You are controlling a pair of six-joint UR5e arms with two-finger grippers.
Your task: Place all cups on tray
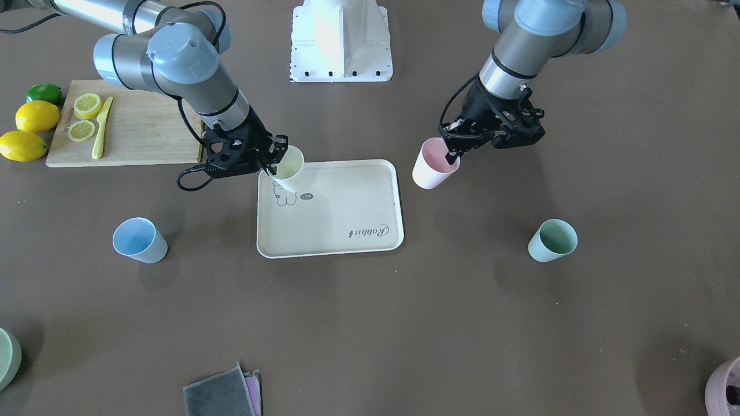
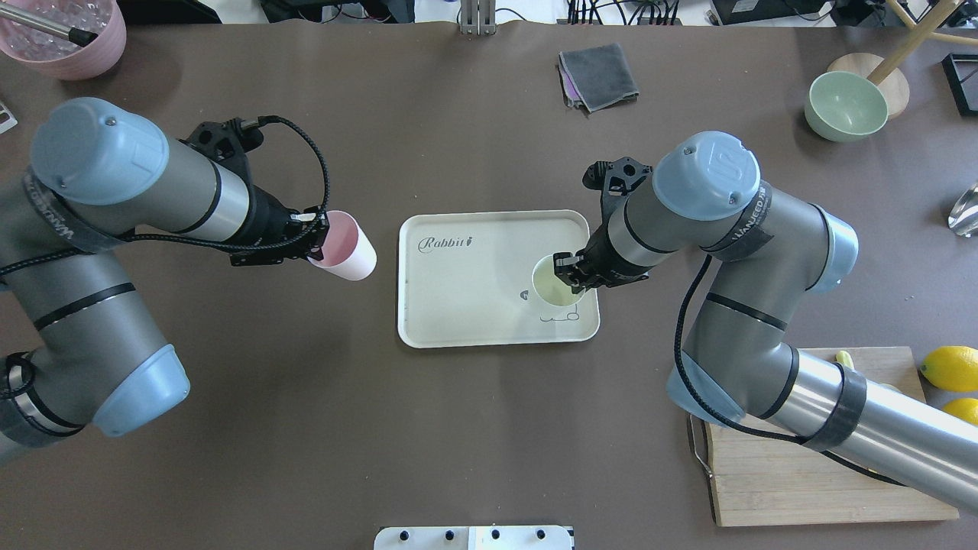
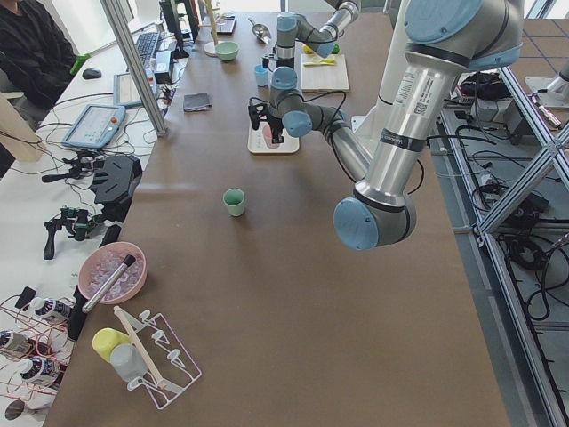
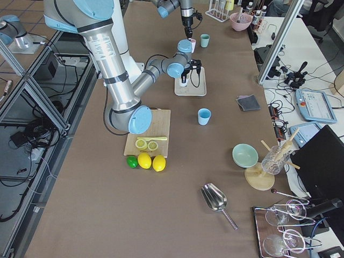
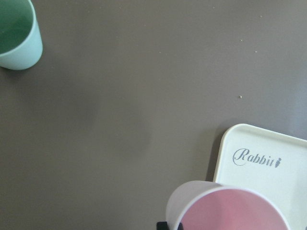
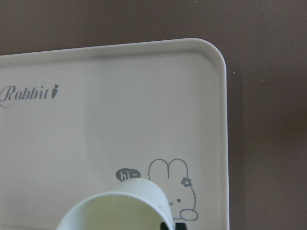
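Brown worktop [image 1: 370,323]: right pincer [image 1: 273,163] pinches pale yellow plastic cup [image 1: 287,167] over cream rectangular tray [image 1: 347,231], left pincer [image 1: 451,155] pinches pink plastic cup [image 1: 430,170] beside it; lowering and release probably next.

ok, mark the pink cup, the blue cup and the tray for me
pink cup [image 1: 426,173], front-facing view, outer side wall.
blue cup [image 1: 134,236], front-facing view, inside, below the rim.
tray [image 1: 347,199], front-facing view, bare floor near the middle.
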